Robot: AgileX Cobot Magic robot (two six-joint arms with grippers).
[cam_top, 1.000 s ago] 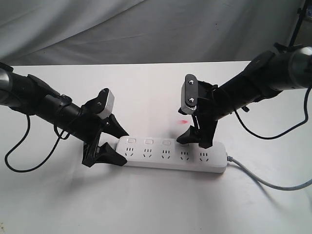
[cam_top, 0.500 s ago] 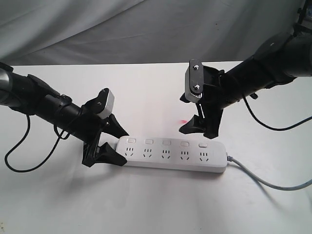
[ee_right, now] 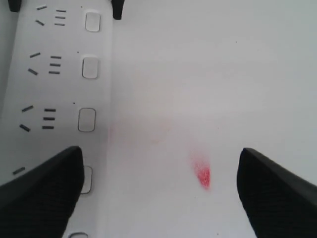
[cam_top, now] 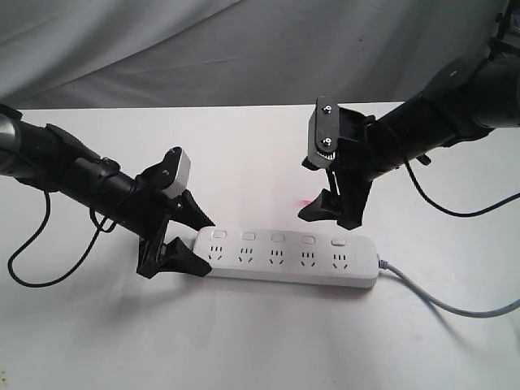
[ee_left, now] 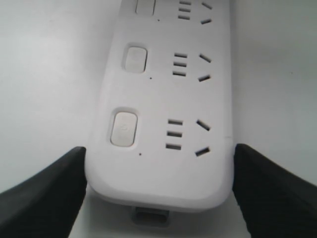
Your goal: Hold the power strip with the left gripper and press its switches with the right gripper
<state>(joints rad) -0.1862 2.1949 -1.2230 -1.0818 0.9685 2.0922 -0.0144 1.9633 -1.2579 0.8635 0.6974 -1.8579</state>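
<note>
a: on the white table (cam_top: 244,341), long flat white plastic power strip (cam_top: 288,257), cord-free end pinched across its width by black white-capped left gripper (cam_top: 205,245). why?
b: likely to stop sliding. black grey-blocked right gripper (cam_top: 325,218) hovering above, wide open, empty, clear of switches (cam_top: 277,236).

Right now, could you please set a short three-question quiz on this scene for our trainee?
1. True or false: the right end effector is pressing a switch on the power strip.
2. The left end effector clamps which part of the strip in the exterior view? A. the left end B. the right end C. the middle
3. How many outlets are in the strip's row?
Key: 1 false, it hangs open, off the switches. 2 A. 3 five.
</note>
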